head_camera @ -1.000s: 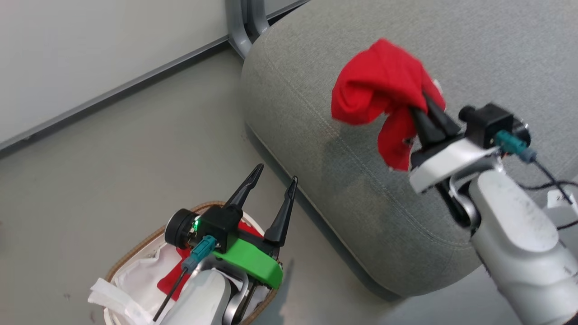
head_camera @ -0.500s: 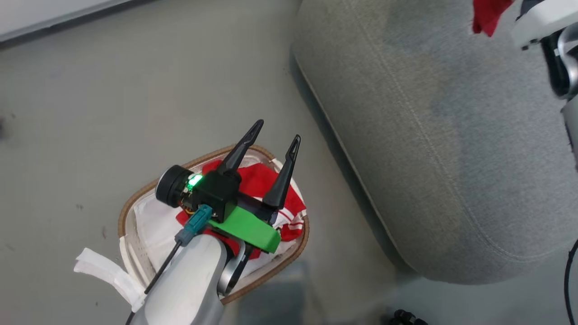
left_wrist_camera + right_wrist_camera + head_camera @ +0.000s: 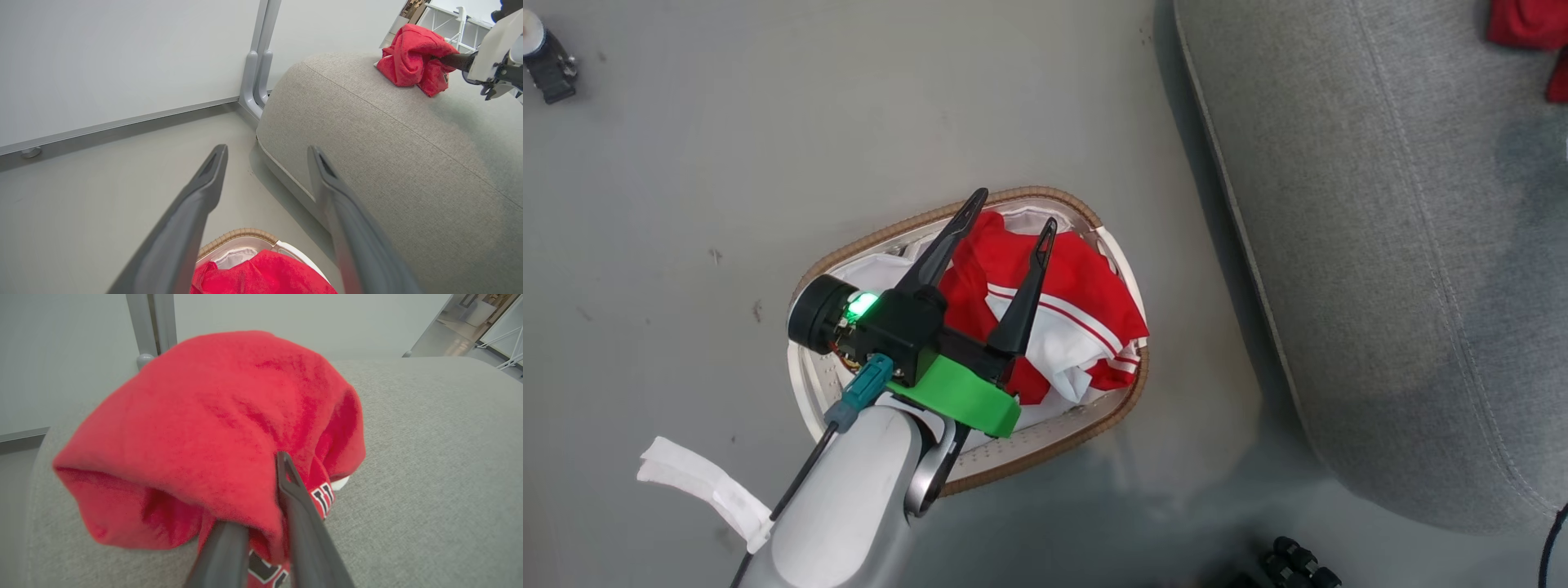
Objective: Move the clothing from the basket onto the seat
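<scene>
- The left claw (image 3: 1014, 208) is hanging wide open and empty right above the basket (image 3: 1054, 445). Its fingers are spreading over the red-and-white garment (image 3: 1094, 286), lined up, I'd say, for the next pick.
- That garment is lying crumpled on the white liner (image 3: 874, 265) inside the basket, which is sitting on the floor just left of the seat (image 3: 1380, 245).
- Over on the far right, the right claw (image 3: 261, 522) is pinching a fold of the red garment (image 3: 204, 428), jaws nearly together with cloth between them.
- That bundle is resting on the seat's top, so the grip is looking ready for letting go. This one seems as good as delivered.
- Counting up what I can make out: 2 garments, 1 on the seat and 1 in the basket; 1 basket; 1 seat; 2 claws.
- By my reckoning, the job is sitting about halfway.
</scene>
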Robot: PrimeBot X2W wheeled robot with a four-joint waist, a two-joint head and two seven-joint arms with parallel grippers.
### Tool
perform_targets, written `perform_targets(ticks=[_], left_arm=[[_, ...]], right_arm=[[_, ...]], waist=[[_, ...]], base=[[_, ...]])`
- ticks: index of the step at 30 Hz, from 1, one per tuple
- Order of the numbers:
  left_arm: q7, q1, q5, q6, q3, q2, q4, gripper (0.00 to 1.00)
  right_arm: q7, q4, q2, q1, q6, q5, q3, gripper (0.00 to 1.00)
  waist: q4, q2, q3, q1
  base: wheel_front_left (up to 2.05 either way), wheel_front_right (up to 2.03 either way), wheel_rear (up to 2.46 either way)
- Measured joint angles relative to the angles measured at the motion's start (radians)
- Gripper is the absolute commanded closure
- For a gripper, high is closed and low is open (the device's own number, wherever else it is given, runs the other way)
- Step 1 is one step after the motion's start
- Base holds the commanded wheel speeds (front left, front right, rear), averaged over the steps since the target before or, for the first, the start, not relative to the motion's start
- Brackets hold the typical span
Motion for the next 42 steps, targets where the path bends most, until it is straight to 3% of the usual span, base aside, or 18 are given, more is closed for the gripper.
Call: perform_targets(ticks=[8, 13, 19, 29, 42], left_arm=[[0.000, 0.034, -0.007, 0.000, 0.053, 0.000, 0.024, 0.00], [0.000, 0.074, -0.012, 0.000, 0.091, -0.006, 0.038, 0.00], [0.000, 0.144, -0.013, 0.000, 0.168, -0.015, 0.060, 0.00], [0.000, 0.273, 0.030, 0.020, 0.347, -0.030, 0.084, 0.00], [0.000, 0.406, 0.030, 0.076, 0.489, -0.032, 0.087, 0.00]], right_arm=[[0.000, -0.128, 0.089, 0.169, 0.000, -0.028, -0.086, 0.00], [0.000, -0.208, 0.113, 0.283, 0.000, -0.018, -0.074, 0.00], [0.000, -0.306, 0.154, 0.416, 0.000, 0.036, 0.009, 0.00], [0.000, -0.484, 0.194, 0.565, 0.000, 0.123, 0.253, 0.00], [0.000, -0.525, 0.275, 0.748, 0.000, 0.146, 0.305, 0.00]], waist=[[0.020, -0.0001, -0.027, 0.0000], [0.015, 0.0000, -0.091, -0.0001], [0.013, -0.0001, -0.185, -0.0001], [0.036, -0.0001, -0.334, -0.0002], [0.110, -0.0001, -0.485, -0.0002]], base=[[0.00, 0.00, 0.00], [0.00, 0.00, 0.00], [0.00, 0.00, 0.00], [0.00, 0.00, 0.00], [0.00, 0.00, 0.00]])
